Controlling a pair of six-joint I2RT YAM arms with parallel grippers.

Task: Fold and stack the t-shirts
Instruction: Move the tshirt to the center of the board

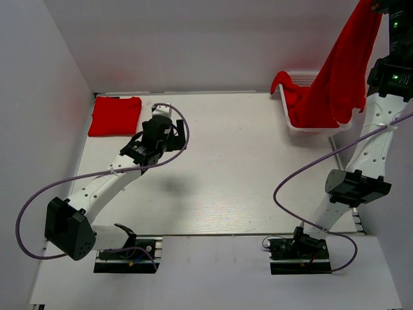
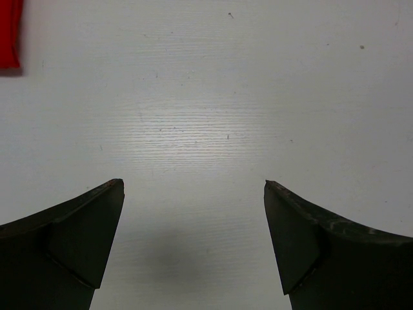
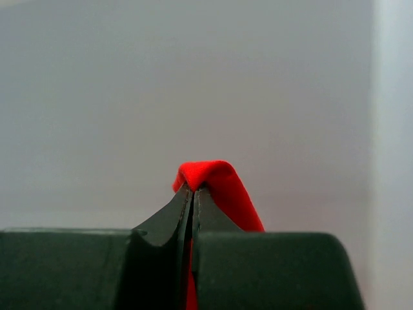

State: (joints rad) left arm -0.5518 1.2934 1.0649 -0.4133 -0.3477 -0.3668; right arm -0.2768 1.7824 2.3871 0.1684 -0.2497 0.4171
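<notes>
A folded red t-shirt (image 1: 115, 115) lies flat at the table's far left; its edge shows in the left wrist view (image 2: 9, 35). My left gripper (image 1: 173, 131) is open and empty over bare table, to the right of that shirt; its fingertips (image 2: 106, 194) stand wide apart. My right gripper (image 1: 376, 5) is raised high at the far right and is shut on a second red t-shirt (image 1: 339, 71), which hangs down into the white basket (image 1: 285, 110). The pinched fold shows in the right wrist view (image 3: 213, 177).
More red cloth (image 1: 290, 87) lies in the white basket at the back right. White walls close in the table on the left, back and right. A lilac cable (image 1: 297, 174) loops beside each arm.
</notes>
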